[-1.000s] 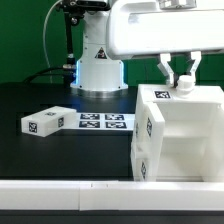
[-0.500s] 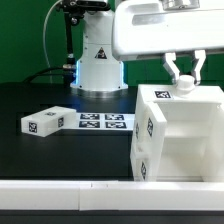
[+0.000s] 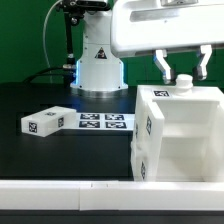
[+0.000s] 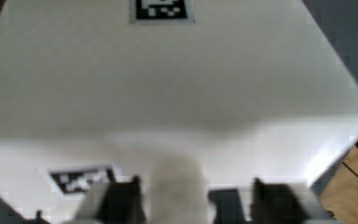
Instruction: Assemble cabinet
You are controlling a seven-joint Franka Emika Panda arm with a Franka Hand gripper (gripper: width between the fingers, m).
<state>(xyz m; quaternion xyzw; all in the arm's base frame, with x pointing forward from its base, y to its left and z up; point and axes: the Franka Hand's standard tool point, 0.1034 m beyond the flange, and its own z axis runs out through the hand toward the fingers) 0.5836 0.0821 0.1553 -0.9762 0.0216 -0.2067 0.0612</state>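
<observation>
The white cabinet (image 3: 178,135) stands at the exterior view's right, with square tags on its side and its open compartments facing the front. My gripper (image 3: 183,70) hangs just above the cabinet's top and is open, its fingers slightly apart. A small white stub (image 3: 183,84) stands up from the top between them, apart from both. In the wrist view the cabinet's flat white top (image 4: 176,90) and a side wall fill the picture and carry one tag each. My gripper (image 4: 197,205) straddles the white stub (image 4: 176,195), with its dark fingers (image 4: 123,200) on either side.
A loose white panel (image 3: 45,121) with a tag lies flat at the exterior view's left. The marker board (image 3: 105,122) lies beside it. The white robot base (image 3: 98,70) stands behind them. A white ledge (image 3: 60,190) runs along the table's front.
The fingers, close together around the stub before, have spread slightly apart and let it go. The cabinet has shifted slightly left, and the loose panel has not moved.
</observation>
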